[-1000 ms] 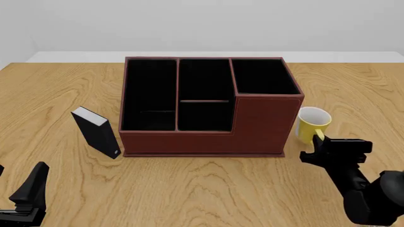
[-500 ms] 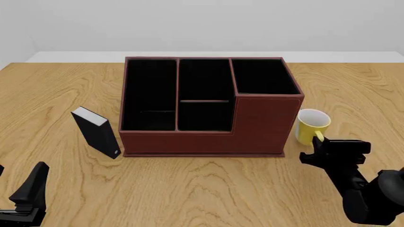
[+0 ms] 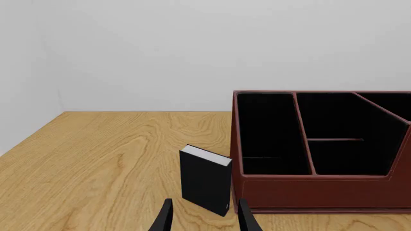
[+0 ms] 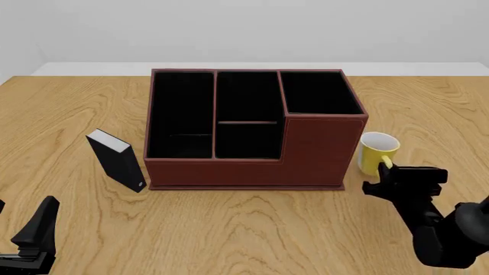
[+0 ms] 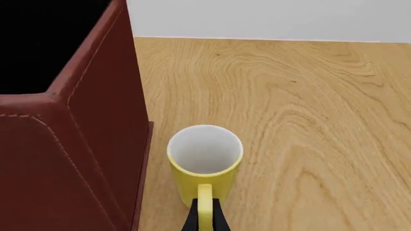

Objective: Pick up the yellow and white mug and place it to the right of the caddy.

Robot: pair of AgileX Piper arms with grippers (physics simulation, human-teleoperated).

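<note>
The yellow and white mug (image 4: pixel 377 152) stands upright on the table just right of the caddy (image 4: pixel 252 150), a large reddish-brown box with black compartments. The mug's handle points toward the near edge. My right gripper (image 4: pixel 385 173) is at that handle. In the right wrist view the mug (image 5: pixel 204 159) shows its white inside, and the gripper (image 5: pixel 205 220) has its two fingers pressed on either side of the yellow handle. The caddy's side wall (image 5: pixel 83 144) is right beside the mug. My left gripper (image 4: pixel 36 232) is open and empty at the near left; in the left wrist view it (image 3: pixel 204 220) holds nothing.
A small black book-like block (image 4: pixel 117 160) stands upright left of the caddy, also in the left wrist view (image 3: pixel 205 179). The table's far edge (image 4: pixel 244 69) meets a pale wall.
The right gripper and its arm have shifted slightly, the wrist rising a little. The mug has barely moved beside the caddy. The left arm has not moved.
</note>
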